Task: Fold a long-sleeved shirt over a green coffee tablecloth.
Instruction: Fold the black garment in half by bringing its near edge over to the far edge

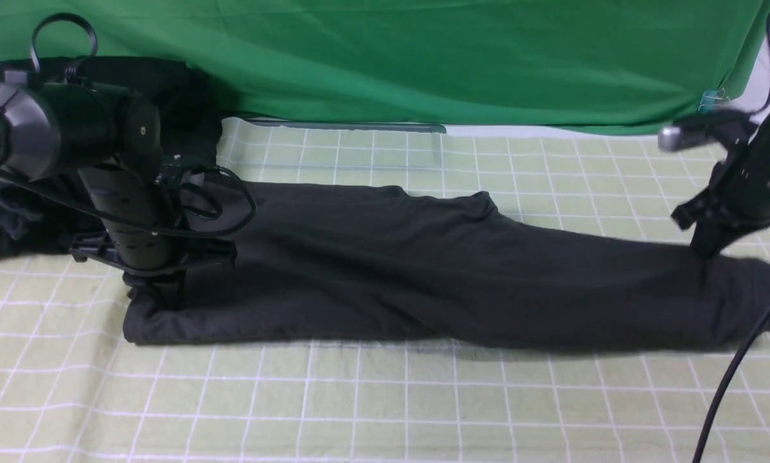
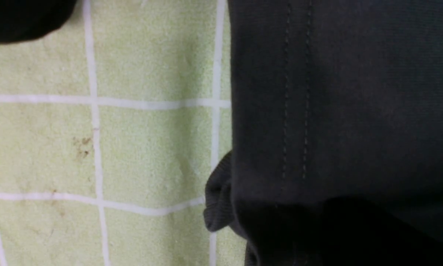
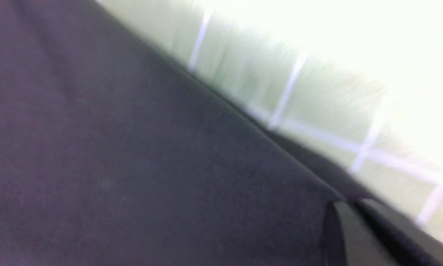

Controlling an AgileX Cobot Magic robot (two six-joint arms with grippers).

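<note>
Long-sleeved shirt: the charcoal-grey cotton long-sleeved shirt (image 1: 423, 270) is folded into a long, narrow band. It lies flat across the middle of the cloth, running from the robot's left to its right.
Green coffee tablecloth: the pale yellow-green coffee tablecloth (image 1: 359, 399) with a thin white grid covers the whole work surface under the shirt. The left wrist view shows a few small brown specks (image 2: 83, 144) on it.
Left gripper: the left gripper (image 1: 163, 299) points straight down with its jaws closed. Its tips are sunk into the bunched cloth at the shirt's left end, and the pinch itself is hidden.
Right gripper: the right gripper (image 1: 705, 260) is tilted, with its jaws closed on the shirt's upper layer near the right end. In the blurred right wrist view a crease runs up to one grey finger (image 3: 354, 236).
Shirt hem: a double row of stitching (image 2: 295, 111) runs along the cloth in the left wrist view. The shirt's edge lies on the grid there.
Backdrop: a plain bright green cloth (image 1: 423, 58) hangs behind the table.
Far left: a black heap of clothing (image 1: 192, 96) sits behind the left arm, just beside the shirt's left end.
Cable: a black cable (image 1: 732, 373) crosses the near right corner.
</note>
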